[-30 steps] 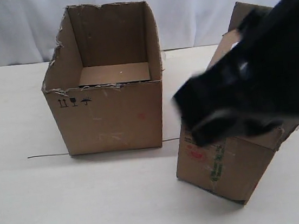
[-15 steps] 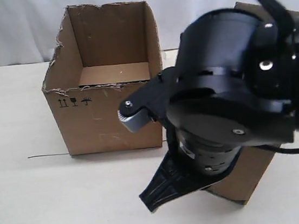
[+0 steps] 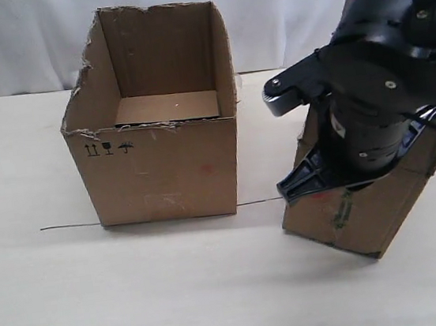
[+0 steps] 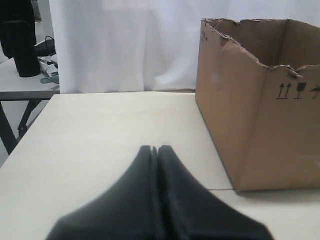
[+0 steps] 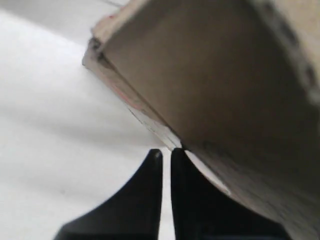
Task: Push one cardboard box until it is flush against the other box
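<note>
From above and in front we overlook the desk [image 3: 45,311]. Our left wrist view, low, shares the wide box [image 3: 163,170] with it; the right hugs the narrow box [image 5: 225,100].

Two cardboard boxes [image 3: 163,170] [image 3: 368,220], two tools [image 4: 155,148] [image 5: 166,152], one table [image 3: 61,309].

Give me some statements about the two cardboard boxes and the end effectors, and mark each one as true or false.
1. The two boxes sit flush together. False: bare table shows between the wider box and the narrower box.
2. Nothing lies inside the wider box. True.
3. The left end effector is open. False: it is shut and holds nothing.
4. The right end effector is at an edge of the narrower box. True.
</note>
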### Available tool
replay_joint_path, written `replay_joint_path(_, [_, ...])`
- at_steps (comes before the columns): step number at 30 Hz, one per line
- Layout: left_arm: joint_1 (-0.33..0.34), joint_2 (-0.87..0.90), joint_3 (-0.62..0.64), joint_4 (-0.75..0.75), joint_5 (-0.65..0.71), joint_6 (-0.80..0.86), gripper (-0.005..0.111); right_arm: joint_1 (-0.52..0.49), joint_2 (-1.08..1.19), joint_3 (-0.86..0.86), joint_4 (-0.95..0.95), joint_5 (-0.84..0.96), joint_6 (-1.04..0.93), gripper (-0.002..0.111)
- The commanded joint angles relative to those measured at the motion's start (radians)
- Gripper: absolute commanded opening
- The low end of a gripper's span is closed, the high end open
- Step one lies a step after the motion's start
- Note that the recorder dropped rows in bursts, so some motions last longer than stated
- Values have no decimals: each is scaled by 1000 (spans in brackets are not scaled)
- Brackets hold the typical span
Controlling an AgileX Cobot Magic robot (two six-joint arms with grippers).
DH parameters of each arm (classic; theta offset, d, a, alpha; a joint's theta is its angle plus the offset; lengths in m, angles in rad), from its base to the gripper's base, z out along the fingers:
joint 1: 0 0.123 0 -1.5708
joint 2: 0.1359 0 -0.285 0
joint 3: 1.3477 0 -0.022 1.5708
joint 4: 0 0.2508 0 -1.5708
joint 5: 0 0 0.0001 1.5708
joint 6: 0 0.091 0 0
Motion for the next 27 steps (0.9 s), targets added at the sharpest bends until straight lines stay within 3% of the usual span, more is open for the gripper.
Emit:
replay_joint_path(1, [-6,-3,2,4,-11,-6,0,-99,-3,5,8,-81,-67,5])
replay_joint_path(9, [-6,-3,2,4,-3,-6,0,-184,-3,1,28,-159,-84,5])
replay_joint_path(15, [-6,-3,2,4,-5,-6,0,-93,-159,-112,176,-93,-151,5])
replay_joint_path(20, [-6,-3,2,4,-5,-6,0,-89,-350,-273,14,85,-73,5])
replay_joint_path(23, [-6,-3,2,4,-5,-6,0,-250,-430,-286,-54,85,-100,5])
replay_joint_path(27, [-6,-3,2,4,-5,-6,0,-560,-421,-259,29,85,-230,5])
